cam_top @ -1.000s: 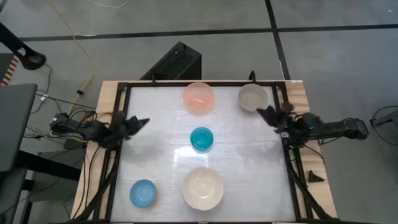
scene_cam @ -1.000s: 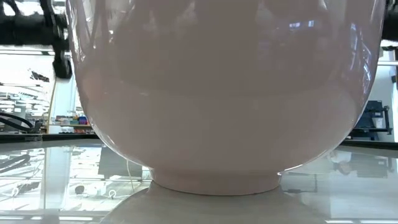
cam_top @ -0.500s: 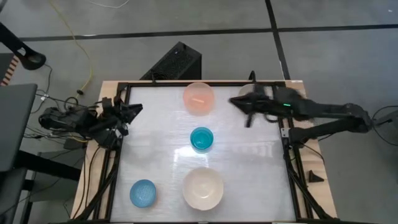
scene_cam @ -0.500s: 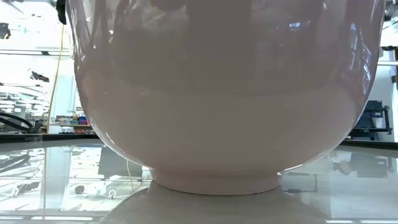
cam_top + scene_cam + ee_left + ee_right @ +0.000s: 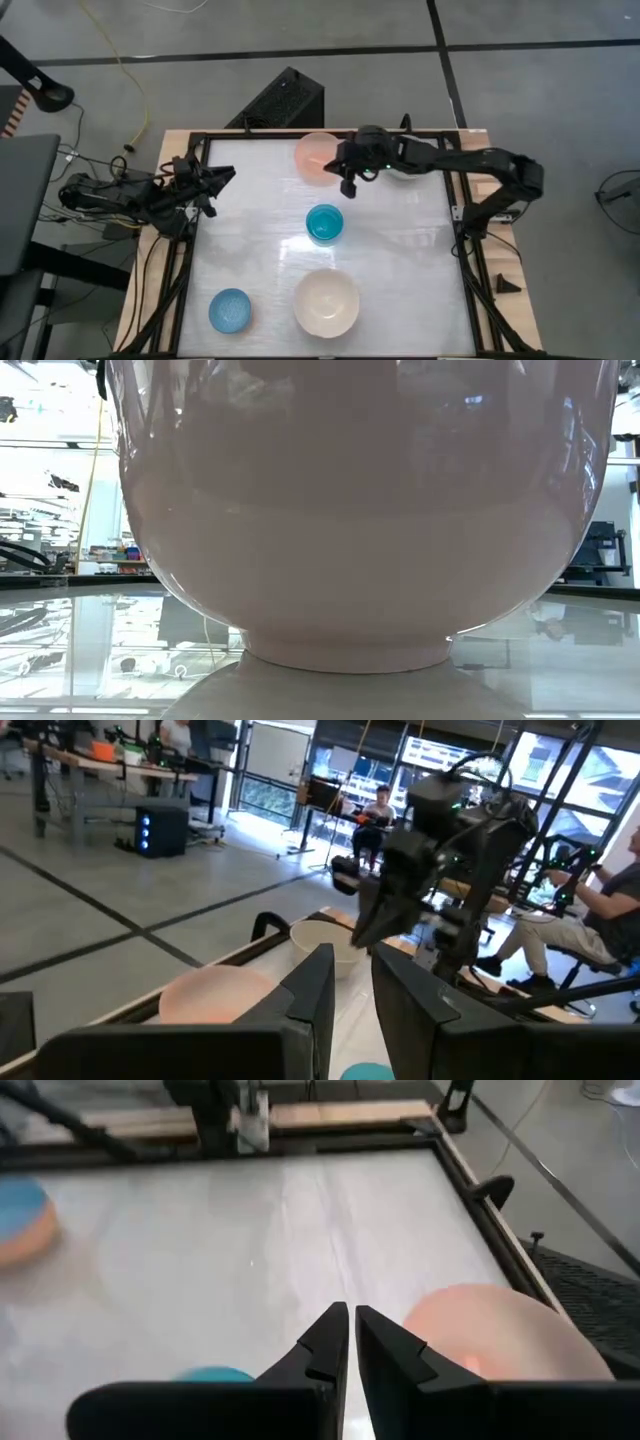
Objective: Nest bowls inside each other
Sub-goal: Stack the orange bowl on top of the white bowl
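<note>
Five bowls stand apart on the white table, each on its base. The pink bowl (image 5: 315,155) and the grey-beige bowl (image 5: 320,935) are at the far edge, and my right arm partly covers the grey-beige one from above. The small teal bowl (image 5: 324,223) is mid-table. The cream-white bowl (image 5: 326,303) and the light blue bowl (image 5: 230,310) are near the front. My right gripper (image 5: 346,186) hovers just right of the pink bowl, fingers almost together and holding nothing. My left gripper (image 5: 226,178) waits at the table's left edge with a narrow gap, holding nothing.
Black frame rails (image 5: 455,215) run around the tabletop, and a black box (image 5: 280,100) sits on the floor beyond the far edge. The cream-white bowl (image 5: 350,510) fills the low view. A seated person (image 5: 600,920) is in the room behind. Bare table lies between the bowls.
My right gripper has swept from the table's right edge toward the left along the far side, passing over the grey-beige bowl to a spot beside the pink bowl, and has rolled on the way. My left gripper has risen a little at the left edge. No bowl has moved.
</note>
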Controlling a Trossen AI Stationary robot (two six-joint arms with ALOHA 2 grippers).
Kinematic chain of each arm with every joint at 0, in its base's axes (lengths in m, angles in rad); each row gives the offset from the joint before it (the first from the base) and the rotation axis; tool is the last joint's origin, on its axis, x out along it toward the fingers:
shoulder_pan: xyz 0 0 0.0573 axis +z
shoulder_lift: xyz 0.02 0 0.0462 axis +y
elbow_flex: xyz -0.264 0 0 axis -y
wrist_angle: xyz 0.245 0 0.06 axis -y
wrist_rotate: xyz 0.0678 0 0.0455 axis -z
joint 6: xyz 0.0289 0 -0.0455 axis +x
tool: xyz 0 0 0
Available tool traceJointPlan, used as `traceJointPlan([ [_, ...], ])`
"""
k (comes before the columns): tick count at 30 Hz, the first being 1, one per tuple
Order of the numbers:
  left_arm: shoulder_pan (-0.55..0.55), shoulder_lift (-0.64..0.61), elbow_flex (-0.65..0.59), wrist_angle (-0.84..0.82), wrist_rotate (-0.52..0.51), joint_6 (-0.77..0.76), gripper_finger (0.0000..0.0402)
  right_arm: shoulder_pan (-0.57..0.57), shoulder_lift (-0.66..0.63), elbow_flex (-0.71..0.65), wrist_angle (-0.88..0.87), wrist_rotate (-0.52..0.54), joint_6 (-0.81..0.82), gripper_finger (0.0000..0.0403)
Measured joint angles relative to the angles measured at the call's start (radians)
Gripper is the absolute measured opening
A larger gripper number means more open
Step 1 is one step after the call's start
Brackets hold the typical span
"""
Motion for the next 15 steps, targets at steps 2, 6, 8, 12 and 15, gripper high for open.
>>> traceJointPlan([
  [2, 0.000, 0.000, 0.000, -0.011, 0.000, -0.009, 0.0059, -0.015, 0.040, 0.002, 0.007, -0.001, -0.058, 0.0062],
  [6, 0.000, 0.000, 0.000, -0.011, 0.000, -0.018, 0.0059, -0.039, 0.098, 0.002, 0.031, -0.002, -0.112, 0.0078],
  [8, 0.000, 0.000, 0.000, -0.012, 0.000, -0.029, 0.0059, -0.052, 0.123, 0.005, 0.048, -0.002, -0.112, 0.0097],
  [12, 0.000, 0.000, 0.000, -0.022, 0.001, -0.051, 0.0059, -0.077, 0.160, 0.004, 0.071, 0.013, -0.087, 0.0156],
  [15, 0.000, 0.001, 0.000, -0.027, 0.001, -0.067, 0.0059, -0.098, 0.167, 0.004, 0.084, 0.022, -0.041, 0.0207],
])
